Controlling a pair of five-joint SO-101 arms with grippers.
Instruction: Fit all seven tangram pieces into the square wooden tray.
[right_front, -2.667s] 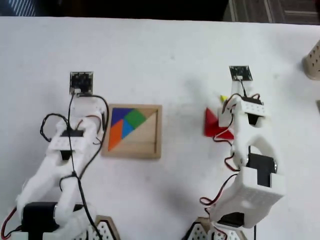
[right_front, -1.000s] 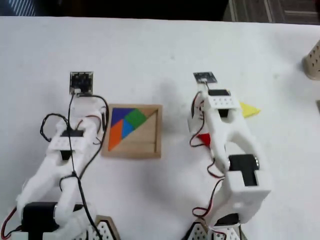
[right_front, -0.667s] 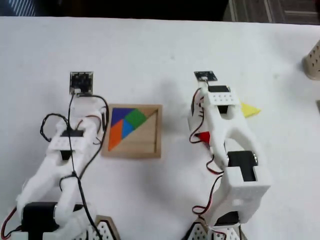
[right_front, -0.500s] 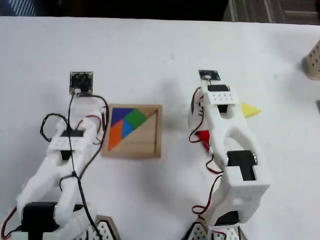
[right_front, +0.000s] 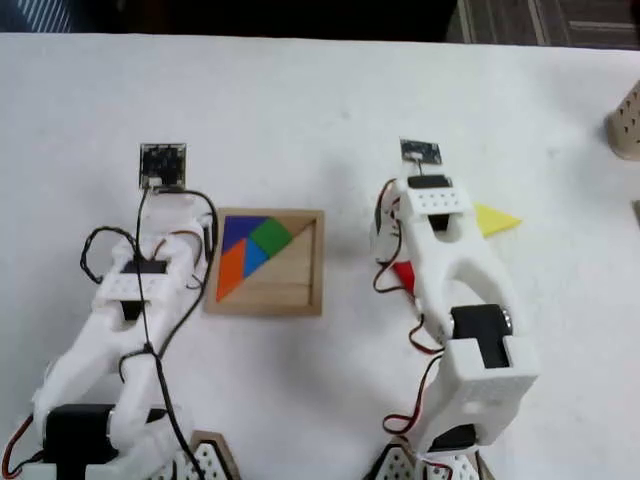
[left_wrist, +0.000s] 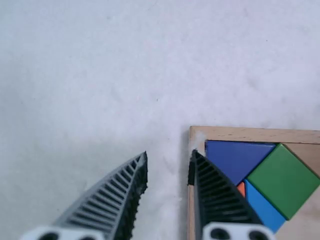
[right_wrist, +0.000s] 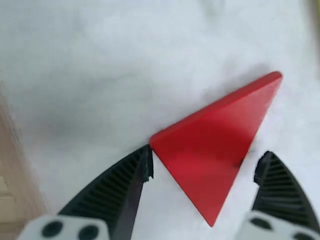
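Straddled red triangle (right_front: 404, 275) with released jaws; no grip yet.
High: spotted it at 3 o'clock of wooden tray (right_front: 312, 300), well apart, partly under right arm (right_front: 450, 260); noted yellow triangle (right_front: 496, 220) at 2 o'clock of that; counted four pieces seated toward tray's 10 o'clock. Left wrist: found left gripper (left_wrist: 168, 157) unclenched, holding nothing, at tray corner. Right wrist: saw right gripper (right_wrist: 206, 156) spread around red triangle, one tip touching its corner. Judged best to centre first, pinch flat edges, lift level.

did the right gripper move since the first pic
Yes. The right gripper has shifted toward the wooden tray, away from the yellow triangle, and now straddles the red triangle.
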